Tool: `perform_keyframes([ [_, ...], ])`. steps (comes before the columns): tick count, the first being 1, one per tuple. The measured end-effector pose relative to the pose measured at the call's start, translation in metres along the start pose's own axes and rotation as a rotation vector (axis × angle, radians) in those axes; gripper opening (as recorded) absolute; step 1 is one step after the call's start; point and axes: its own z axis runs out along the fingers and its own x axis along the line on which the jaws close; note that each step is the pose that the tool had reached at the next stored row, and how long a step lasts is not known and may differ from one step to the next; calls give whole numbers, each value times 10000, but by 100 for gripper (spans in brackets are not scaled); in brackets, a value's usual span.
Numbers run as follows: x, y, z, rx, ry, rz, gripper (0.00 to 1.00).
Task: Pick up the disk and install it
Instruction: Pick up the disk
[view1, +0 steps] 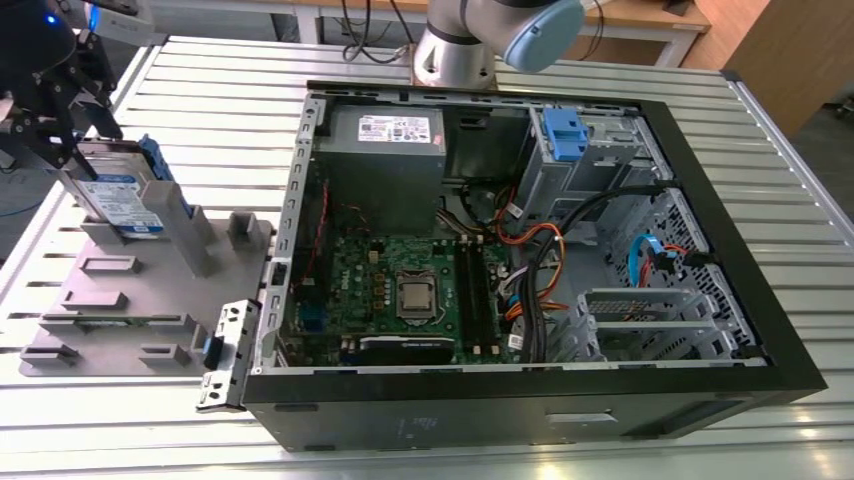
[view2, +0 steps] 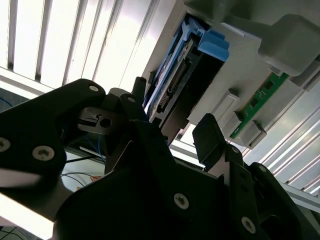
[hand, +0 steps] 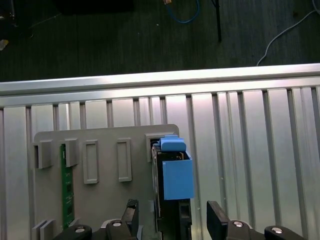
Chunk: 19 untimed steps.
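Two black fingers stand wide apart, one on each side of the disk. In the first wrist view a gap shows between each finger and the drive, so the gripper is spread and grips nothing.

From where I stand, the disk sits on its edge in a slot of the grey holder block, leaning a little, with its blue-and-white label outward and a blue rail along one side. The gripper hangs at the disk's upper end, at the exterior view's left. A green circuit strip sits in another slot of the block.

The block lies on the slatted metal table, just beside the open computer case. Inside the case are a grey power-supply box and a green motherboard.
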Motion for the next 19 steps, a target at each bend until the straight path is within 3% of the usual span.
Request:
perform_keyframes([
  [15,0,0,1,-10,10,-213,65],
  [17,0,0,1,-10,10,-214,63],
  [19,0,0,0,-10,10,-214,51],
])
